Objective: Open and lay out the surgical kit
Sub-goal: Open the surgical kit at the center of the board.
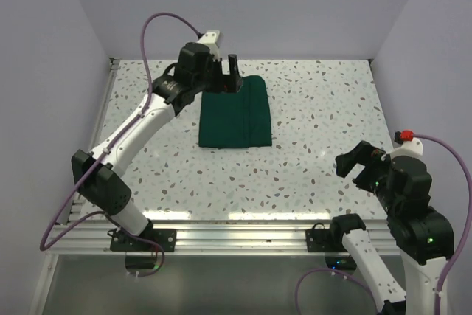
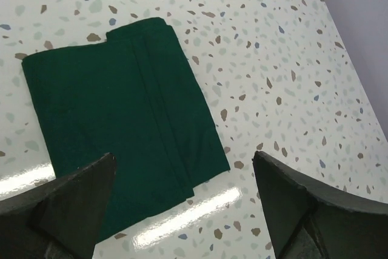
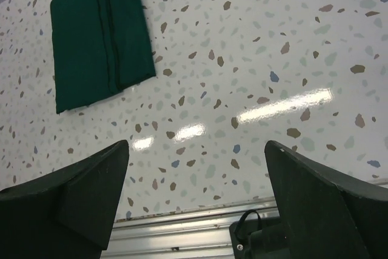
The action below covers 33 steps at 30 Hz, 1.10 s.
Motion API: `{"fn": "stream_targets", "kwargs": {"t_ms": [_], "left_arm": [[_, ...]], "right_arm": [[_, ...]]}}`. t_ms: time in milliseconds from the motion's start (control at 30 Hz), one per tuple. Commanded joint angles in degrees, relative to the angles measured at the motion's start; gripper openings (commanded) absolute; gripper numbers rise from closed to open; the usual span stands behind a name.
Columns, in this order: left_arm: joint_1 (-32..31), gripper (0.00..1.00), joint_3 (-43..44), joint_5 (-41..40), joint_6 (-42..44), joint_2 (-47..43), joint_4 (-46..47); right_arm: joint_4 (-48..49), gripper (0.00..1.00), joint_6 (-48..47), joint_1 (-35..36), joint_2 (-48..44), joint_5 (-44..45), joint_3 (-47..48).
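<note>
The surgical kit is a dark green cloth wrap [image 1: 235,113], folded shut into a rectangle, lying flat on the speckled table [image 1: 324,108] at the back centre. It also shows in the left wrist view [image 2: 115,119] and in the right wrist view [image 3: 97,37]. The steel tray, tweezers and scissors are hidden. My left gripper [image 1: 227,73] is open and empty, hovering above the wrap's far edge; its fingers [image 2: 73,204] are high above the wrap. My right gripper [image 1: 359,167] is open and empty near the front right, far from the wrap.
The table has a metal rail [image 1: 236,237] along the front edge and another down the left side [image 1: 103,119]. Pale walls enclose the back and both sides. The right arm's base mount [image 3: 260,238] sits at the front rail.
</note>
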Motion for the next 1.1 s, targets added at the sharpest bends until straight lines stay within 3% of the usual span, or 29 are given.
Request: {"fn": "stream_targets", "kwargs": {"t_ms": [0, 100, 233, 300, 367, 600, 1067], "left_arm": [[-4.1, 0.99, 4.5, -5.0, 0.9, 2.2, -4.4], [-8.8, 0.99, 5.7, -7.4, 1.0, 5.3, -6.5], [-14.2, 0.99, 6.9, -17.6, -2.5, 12.3, -12.8], [-16.6, 0.90, 7.6, -20.2, -2.6, 15.1, -14.3], [-18.2, 0.88, 7.7, -22.5, -3.7, 18.0, -15.7], [-18.4, 0.82, 1.8, -21.4, -6.7, 19.6, -10.9], [-18.3, 0.77, 4.4, -22.4, -8.0, 28.6, -12.3]], "right_arm": [[-1.3, 0.98, 0.3, 0.0, -0.5, 1.2, 0.0], [-2.2, 0.98, 0.3, 0.0, -0.9, 0.8, 0.0], [-3.2, 0.98, 0.2, -0.1, -1.6, 1.2, 0.7], [-4.1, 0.98, -0.4, 0.0, -1.6, 1.5, 1.8], [-5.3, 0.98, -1.2, 0.0, -1.5, 1.7, 2.7], [-8.0, 0.98, -2.0, 0.0, -2.2, 1.9, 4.4], [-6.5, 0.98, -2.3, -0.1, -2.0, 1.0, 2.7]]}}
